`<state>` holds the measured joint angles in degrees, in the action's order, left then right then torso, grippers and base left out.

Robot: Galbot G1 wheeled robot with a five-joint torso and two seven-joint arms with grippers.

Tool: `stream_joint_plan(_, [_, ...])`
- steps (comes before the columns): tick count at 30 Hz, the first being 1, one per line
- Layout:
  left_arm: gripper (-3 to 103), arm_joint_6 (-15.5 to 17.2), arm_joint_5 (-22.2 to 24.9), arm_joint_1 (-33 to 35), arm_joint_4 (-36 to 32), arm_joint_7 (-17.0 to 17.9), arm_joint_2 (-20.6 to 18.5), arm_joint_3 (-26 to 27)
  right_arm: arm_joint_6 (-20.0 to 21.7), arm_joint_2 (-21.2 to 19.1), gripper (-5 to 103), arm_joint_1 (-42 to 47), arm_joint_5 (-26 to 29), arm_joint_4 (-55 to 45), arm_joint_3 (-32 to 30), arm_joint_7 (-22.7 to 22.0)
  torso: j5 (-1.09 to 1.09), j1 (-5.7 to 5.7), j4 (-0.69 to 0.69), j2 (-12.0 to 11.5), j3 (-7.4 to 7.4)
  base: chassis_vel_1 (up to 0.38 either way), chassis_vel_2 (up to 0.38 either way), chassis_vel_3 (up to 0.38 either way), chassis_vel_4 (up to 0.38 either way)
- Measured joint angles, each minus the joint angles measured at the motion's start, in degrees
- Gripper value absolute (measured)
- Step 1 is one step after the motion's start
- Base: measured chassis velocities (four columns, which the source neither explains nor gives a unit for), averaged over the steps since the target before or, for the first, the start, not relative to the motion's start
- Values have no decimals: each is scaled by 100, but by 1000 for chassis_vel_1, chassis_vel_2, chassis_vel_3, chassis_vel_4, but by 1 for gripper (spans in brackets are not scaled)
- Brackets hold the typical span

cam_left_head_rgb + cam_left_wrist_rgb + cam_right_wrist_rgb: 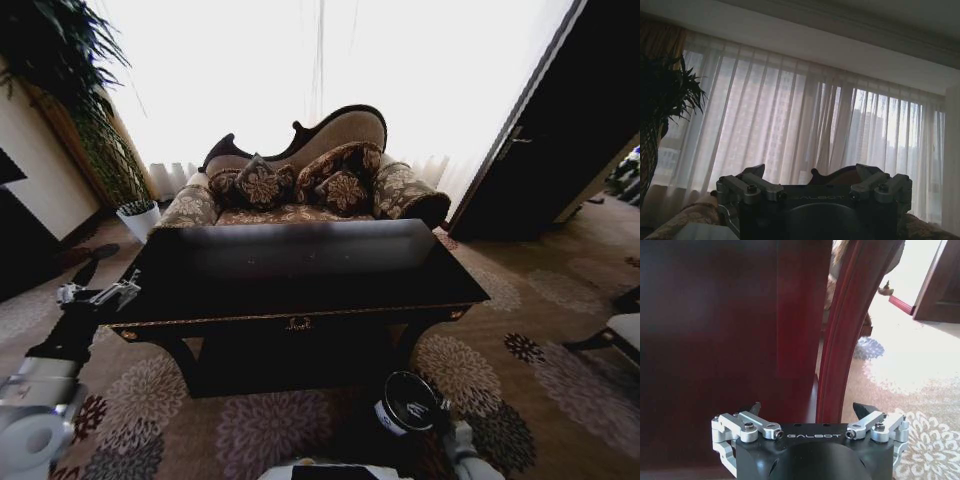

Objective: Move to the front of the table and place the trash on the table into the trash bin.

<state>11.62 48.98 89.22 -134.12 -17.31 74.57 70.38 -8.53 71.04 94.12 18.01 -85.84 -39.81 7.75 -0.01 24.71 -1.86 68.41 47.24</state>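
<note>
1. Two grippers showed. The right gripper sat low and close to the robot, its two fingers spread apart with nothing between them. It faced a curved dark-red table leg and a flat wood panel. In the head view a pale part of that arm showed at the bottom edge, just beside the bin, and silver parts of the gripper showed against the bin's mouth and rim.
2. One bin, a round black one with a white label, stood on the floral carpet in front of the table, toward its right end. Its lower side was cut off by shadow.
3. The left gripper hung at the table's near left corner, fingers likewise apart and empty. From its own wrist camera it looked toward sheer curtains.
4. One table stood square ahead, gold emblem centred on its apron. Its glossy top carried glare, and I could not make out any small things on it.
5. One patterned sofa stood behind the table, its seat partly hidden by it.
6. One plant in a white pot stood far left, its leaves cut off by the frame.
</note>
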Motion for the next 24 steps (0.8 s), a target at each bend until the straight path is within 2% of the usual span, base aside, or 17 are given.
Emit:
stream_joint_plan(6, [100, 0, -27, -52, 43, 2, 3, -103, 245, 130, 100, 570, 183, -1166, -163, -250, 1, 0, 1, 0, 0, 0, 0, 0, 0])
stream_joint_plan(9, [100, -3, 11, -88, 105, 7, -80, -88, 315, 88, 100, 1232, 386, -2408, -390, -379, 1, 0, 0, 0, 0, 0, 0, 0, 0])
stream_joint_plan(14, [100, -27, 24, -80, 112, 10, -66, -84, 476, 59, 100, 1531, 675, -3382, -549, -460, 0, 0, 1, 0, 0, 0, 0, 0, 0])
stream_joint_plan(24, [100, -32, 44, 3, 42, 80, -87, 11, 722, -67, 100, 1653, 1051, -4697, -724, -501, 1, 0, 0, 0, 0, 0, 0, 0, 0])
